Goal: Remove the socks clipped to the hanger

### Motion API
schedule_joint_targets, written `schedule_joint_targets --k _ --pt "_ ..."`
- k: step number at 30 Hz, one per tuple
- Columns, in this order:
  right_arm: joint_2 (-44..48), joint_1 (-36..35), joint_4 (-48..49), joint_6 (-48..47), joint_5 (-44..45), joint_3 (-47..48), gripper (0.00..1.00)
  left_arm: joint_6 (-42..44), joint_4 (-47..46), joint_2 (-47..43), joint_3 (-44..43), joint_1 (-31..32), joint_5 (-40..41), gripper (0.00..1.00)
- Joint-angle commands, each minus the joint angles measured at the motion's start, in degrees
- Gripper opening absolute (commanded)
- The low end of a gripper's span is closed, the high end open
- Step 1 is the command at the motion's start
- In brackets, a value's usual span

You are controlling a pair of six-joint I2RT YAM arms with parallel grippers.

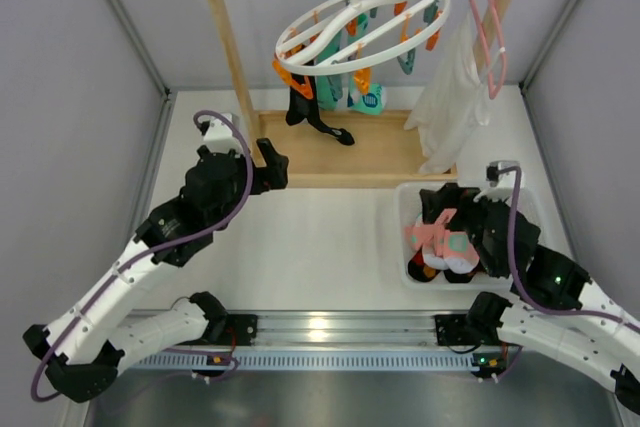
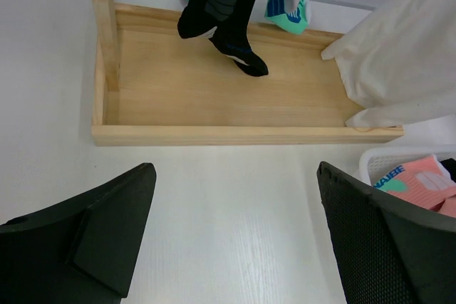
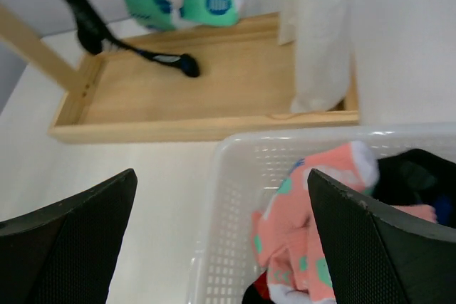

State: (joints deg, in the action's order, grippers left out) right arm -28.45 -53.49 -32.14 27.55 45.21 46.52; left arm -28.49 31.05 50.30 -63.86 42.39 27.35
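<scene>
Socks [image 1: 366,98], black and teal: soft, light, limp knit; judged stretchy, unbreakable, slow to slip. Hung clipped under round white hanger [image 1: 362,19], dangled down toward wooden base [image 1: 385,152]. Best pinched mid-fabric just below a clip, then drawn downward. Pink socks [image 1: 440,237]: found in basket [image 1: 395,239] on worktop [image 1: 320,237]. Left end effector [image 2: 235,240]: fingers wide apart, empty, near base. Right end effector [image 3: 221,247]: fingers wide apart, empty, above basket.

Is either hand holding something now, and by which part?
Nothing is held. The left hand and the right hand are both open and empty.
</scene>
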Motion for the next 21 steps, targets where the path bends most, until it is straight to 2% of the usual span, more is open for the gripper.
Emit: schedule_joint_targets --k 1,4,9,12,16,18,19,21 --pt "0.5 0.32 16.48 -6.63 -18.74 -3.89 0.99 0.8 -2.99 2.42 1.62 -0.29 0.18 0.98" --pt "0.15 0.32 21.05 -6.54 -25.33 -6.18 1.0 4.49 -14.12 4.71 6.36 -0.55 -1.34 0.98" --pt "0.23 0.32 26.24 -6.27 -34.9 -9.94 0.99 4.24 -24.01 11.21 8.84 -3.89 -2.13 0.98" --pt "-1.34 0.23 29.32 -8.29 -36.69 -12.76 0.99 1.7 -24.02 14.03 9.01 -7.23 -2.22 0.98" --pt "-9.24 1.19 33.96 -9.97 -33.0 -13.13 0.99 -2.44 -20.25 10.62 11.46 -7.23 1.46 0.98" --pt "-18.54 4.17 38.01 -9.54 -40.51 -10.59 0.99 -4.9 -14.81 8.77 12.35 -7.24 5.23 0.98" --pt "-22.05 9.5 40.2 -8.84 -44.82 -9.88 0.99 -5.43 -12.53 7.98 12.53 -7.24 6.04 0.98" --pt "-32.25 14.45 46.43 -7.68 -51.69 -6.98 0.97 -6.4 -7.35 5.25 12.35 -7.23 6.57 0.98"
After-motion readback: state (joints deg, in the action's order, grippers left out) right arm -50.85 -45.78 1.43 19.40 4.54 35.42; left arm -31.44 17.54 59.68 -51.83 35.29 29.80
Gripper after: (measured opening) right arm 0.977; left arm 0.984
